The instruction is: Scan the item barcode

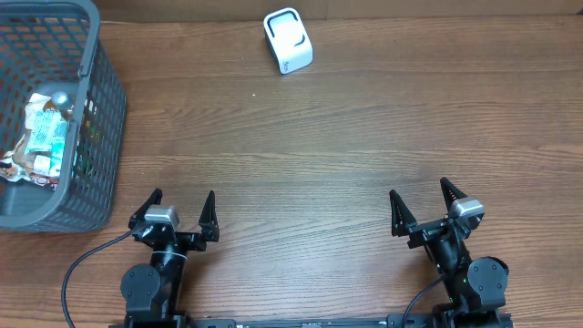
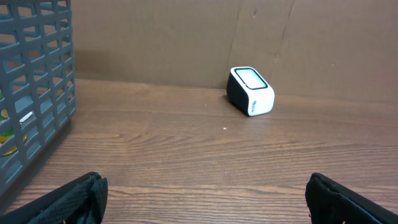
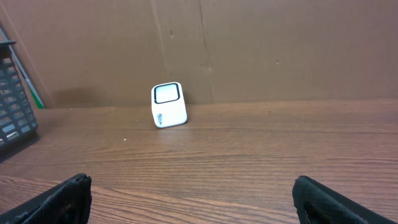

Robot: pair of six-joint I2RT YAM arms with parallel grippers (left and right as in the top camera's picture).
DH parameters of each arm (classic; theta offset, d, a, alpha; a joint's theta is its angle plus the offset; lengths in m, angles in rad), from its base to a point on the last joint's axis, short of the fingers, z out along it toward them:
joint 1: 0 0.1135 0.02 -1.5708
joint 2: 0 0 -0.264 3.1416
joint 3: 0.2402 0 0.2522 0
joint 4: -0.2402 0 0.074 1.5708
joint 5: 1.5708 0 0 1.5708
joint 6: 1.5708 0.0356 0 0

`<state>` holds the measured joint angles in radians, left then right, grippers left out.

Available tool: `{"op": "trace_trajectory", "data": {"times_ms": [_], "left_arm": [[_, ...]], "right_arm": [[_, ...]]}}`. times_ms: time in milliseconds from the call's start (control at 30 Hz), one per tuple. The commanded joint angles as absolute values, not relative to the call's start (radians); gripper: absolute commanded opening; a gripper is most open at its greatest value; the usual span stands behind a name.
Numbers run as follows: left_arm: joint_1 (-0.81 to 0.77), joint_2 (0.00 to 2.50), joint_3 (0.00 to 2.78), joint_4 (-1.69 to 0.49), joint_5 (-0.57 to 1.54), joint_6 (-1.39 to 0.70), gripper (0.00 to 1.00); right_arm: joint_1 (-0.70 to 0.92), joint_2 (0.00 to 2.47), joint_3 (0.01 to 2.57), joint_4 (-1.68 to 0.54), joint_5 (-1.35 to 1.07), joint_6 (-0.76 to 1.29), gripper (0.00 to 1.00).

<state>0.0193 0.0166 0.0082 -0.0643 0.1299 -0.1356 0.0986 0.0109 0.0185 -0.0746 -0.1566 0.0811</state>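
A white barcode scanner (image 1: 288, 41) with a dark window stands at the back of the table, also visible in the left wrist view (image 2: 250, 91) and the right wrist view (image 3: 168, 104). Packaged items (image 1: 41, 141) lie inside a grey basket (image 1: 102, 109) at the far left. My left gripper (image 1: 182, 206) is open near the front edge, right of the basket, with nothing between its fingers (image 2: 68, 200). My right gripper (image 1: 424, 200) is open at the front right, its fingers (image 3: 326, 202) spread wide over bare wood.
The basket wall (image 2: 37, 93) rises at the left of the left wrist view, and its corner (image 3: 15, 106) shows in the right wrist view. A brown cardboard wall (image 3: 249, 50) closes off the back of the wooden table (image 1: 319, 164).
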Motion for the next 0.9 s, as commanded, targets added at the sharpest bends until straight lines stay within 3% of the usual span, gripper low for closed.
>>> {"op": "trace_trajectory", "data": {"times_ms": [0,867], "left_arm": [[0.01,0.006,0.005,-0.068,0.123,-0.142,0.99],[0.011,0.006,0.005,-0.067,0.084,-0.142,1.0]], "right_arm": [[0.094,0.003,0.008,-0.07,-0.151,0.078,1.0],[0.094,0.003,0.008,-0.07,-0.151,0.078,1.0]]}}
